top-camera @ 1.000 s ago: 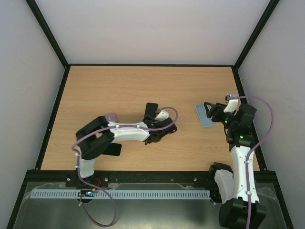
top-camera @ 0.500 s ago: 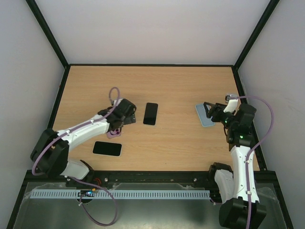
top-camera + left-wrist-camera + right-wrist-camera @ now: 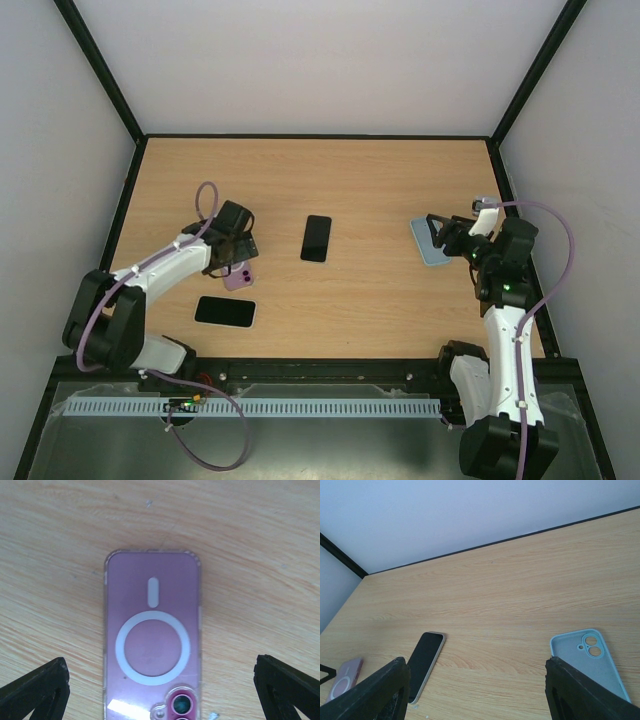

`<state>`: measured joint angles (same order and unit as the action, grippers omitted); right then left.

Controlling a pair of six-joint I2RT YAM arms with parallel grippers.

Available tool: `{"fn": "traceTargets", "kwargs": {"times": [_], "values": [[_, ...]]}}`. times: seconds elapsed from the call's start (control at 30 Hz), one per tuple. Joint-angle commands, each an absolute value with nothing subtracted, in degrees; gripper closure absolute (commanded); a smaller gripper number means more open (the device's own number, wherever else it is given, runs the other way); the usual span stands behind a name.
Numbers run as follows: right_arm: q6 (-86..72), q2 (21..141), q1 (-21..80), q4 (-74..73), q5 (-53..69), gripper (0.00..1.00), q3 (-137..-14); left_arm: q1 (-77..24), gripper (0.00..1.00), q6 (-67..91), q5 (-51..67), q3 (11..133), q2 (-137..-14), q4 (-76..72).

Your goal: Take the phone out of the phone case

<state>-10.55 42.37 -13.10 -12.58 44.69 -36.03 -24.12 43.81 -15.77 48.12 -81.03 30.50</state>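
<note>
A pink phone in a clear case [image 3: 152, 640] lies back up on the wooden table, with a white ring and its camera lenses showing. It also shows in the top view [image 3: 238, 278] and at the left edge of the right wrist view [image 3: 345, 677]. My left gripper [image 3: 232, 245] hovers right over it, open and empty, one finger [image 3: 35, 690] on each side of the phone. My right gripper [image 3: 442, 232] is open and empty at the right side of the table, beside a light blue case.
An empty light blue phone case [image 3: 430, 243] lies inside up by my right gripper, also in the right wrist view [image 3: 587, 660]. A bare black phone [image 3: 316, 238] lies mid-table, face up. Another black phone [image 3: 225, 311] lies near the front left edge. Black-framed walls surround the table.
My left arm swung left from the mid-table black phone to above the pink cased phone. The right arm has not moved.
</note>
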Motion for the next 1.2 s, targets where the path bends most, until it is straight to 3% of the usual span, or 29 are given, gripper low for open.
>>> {"fn": "traceTargets", "kwargs": {"times": [0.0, 0.47, 0.93, 1.13, 1.17], "values": [[-10.71, 41.75, -13.09, -11.25, 45.26, 0.3, -35.54, -21.43, 0.0, 40.56, -7.8, 47.41, -84.59, 29.47], [-10.63, 41.84, -13.1, -11.42, 45.18, 0.3, -35.6, -20.43, 0.01, 40.95, -7.73, 51.72, -93.34, 32.74], [-10.51, 41.4, -13.09, -11.54, 45.05, 0.29, -35.6, -20.15, 0.11, 42.44, -5.8, 54.93, -98.11, 36.67], [-10.54, 41.37, -13.09, -11.6, 45.07, 0.29, -35.6, -20.51, 0.29, 40.18, -2.98, 54.47, -97.63, 35.66], [-10.47, 41.39, -13.03, -11.6, 45.04, 0.3, -35.6, -20.7, 0.36, 39.59, -1.5, 54.23, -96.9, 35.15]]}}
